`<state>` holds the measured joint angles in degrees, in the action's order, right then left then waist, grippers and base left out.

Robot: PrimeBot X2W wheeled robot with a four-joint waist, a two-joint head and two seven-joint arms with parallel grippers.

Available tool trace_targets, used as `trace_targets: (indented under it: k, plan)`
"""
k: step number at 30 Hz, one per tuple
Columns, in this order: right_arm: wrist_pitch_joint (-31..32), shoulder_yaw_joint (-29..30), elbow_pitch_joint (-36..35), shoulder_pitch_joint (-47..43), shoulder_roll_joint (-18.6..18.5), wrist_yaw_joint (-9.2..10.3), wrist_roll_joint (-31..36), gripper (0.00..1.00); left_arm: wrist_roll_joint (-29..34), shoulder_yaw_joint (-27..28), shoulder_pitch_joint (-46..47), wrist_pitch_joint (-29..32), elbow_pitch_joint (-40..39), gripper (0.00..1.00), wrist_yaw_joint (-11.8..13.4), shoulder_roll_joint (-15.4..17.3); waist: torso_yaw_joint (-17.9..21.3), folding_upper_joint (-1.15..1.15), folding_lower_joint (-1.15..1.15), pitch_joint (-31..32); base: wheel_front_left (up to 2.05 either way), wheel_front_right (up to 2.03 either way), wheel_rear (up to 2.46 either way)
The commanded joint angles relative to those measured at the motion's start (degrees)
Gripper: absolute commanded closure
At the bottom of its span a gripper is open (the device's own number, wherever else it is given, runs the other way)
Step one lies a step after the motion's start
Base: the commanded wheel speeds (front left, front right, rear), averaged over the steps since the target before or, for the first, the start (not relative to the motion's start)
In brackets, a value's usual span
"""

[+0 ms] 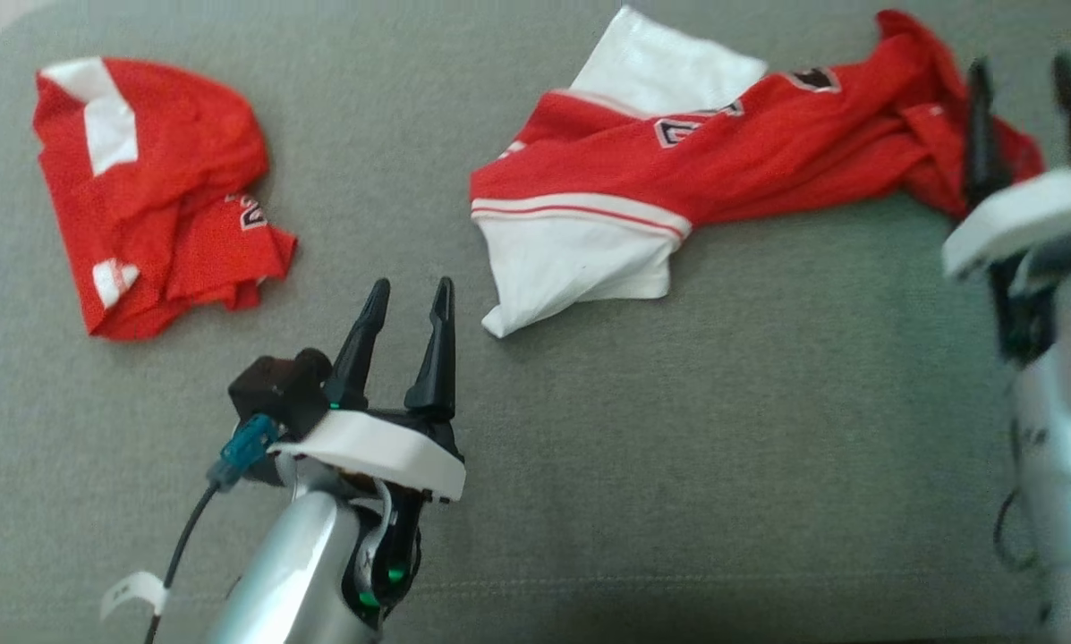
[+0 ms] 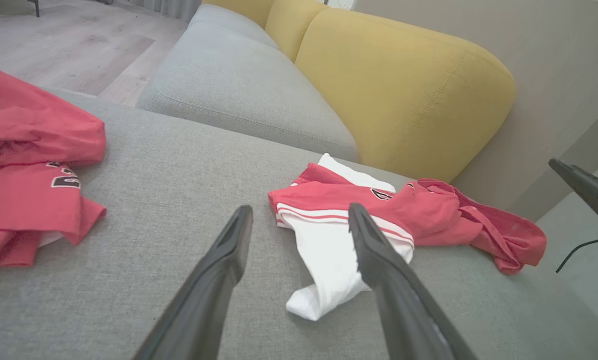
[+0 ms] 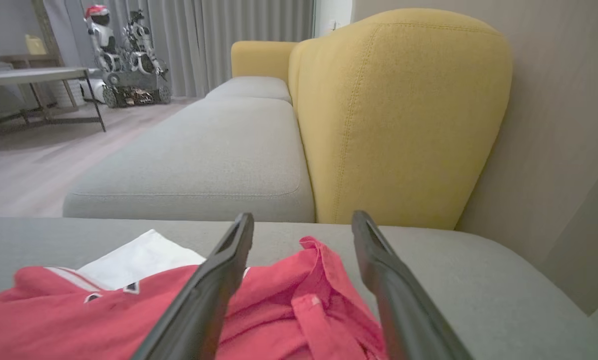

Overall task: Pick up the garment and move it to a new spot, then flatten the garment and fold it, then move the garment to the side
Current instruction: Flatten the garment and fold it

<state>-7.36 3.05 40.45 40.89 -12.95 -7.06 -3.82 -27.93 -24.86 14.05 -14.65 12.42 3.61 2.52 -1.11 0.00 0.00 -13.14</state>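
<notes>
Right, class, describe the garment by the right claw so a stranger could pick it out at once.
Start at the grey seat cushion in front of the yellow backrest. Of two red garments on it, take the garment by the right claw. It lies stretched out long with big white panels; the other garment is bunched in a heap.

The left gripper point(image 2: 299, 210) is hovering with jaws parted over a grey fabric cushion point(image 2: 179, 170); a crumpled red-and-white cloth garment point(image 2: 423, 215) is lying just beyond it. A second rumpled red garment point(image 2: 29, 185) is lying at the left.
</notes>
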Motion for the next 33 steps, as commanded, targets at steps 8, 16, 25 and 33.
trace_targets:
  k: [8,16,25,33]
  plan:
    - [-0.7,1.1,-19.3,-18.3,6.8,-0.43,-2.6,0.00,-0.7,1.7,-1.5,-0.3,-0.8,0.00,0.4,0.4,4.1,0.00,0.00,5.5,0.00,0.00,0.00]
    - [2.5,1.3,-27.2,-22.9,8.4,-0.43,-2.6,0.00,-0.7,1.4,-1.4,-0.3,0.6,0.00,0.2,0.4,5.4,0.00,0.00,5.9,0.00,0.00,0.00]
    - [3.8,0.2,-31.2,-24.4,9.1,-0.43,-3.2,0.00,3.9,-3.3,2.5,-0.3,12.8,0.00,0.3,0.5,7.4,0.00,0.00,4.0,0.00,0.00,0.00]
    - [4.6,0.3,-33.1,-23.9,9.6,-0.43,-3.9,0.00,9.3,-4.0,10.2,-0.3,23.8,0.00,2.2,0.8,9.2,0.00,0.00,1.5,0.00,0.00,0.00]
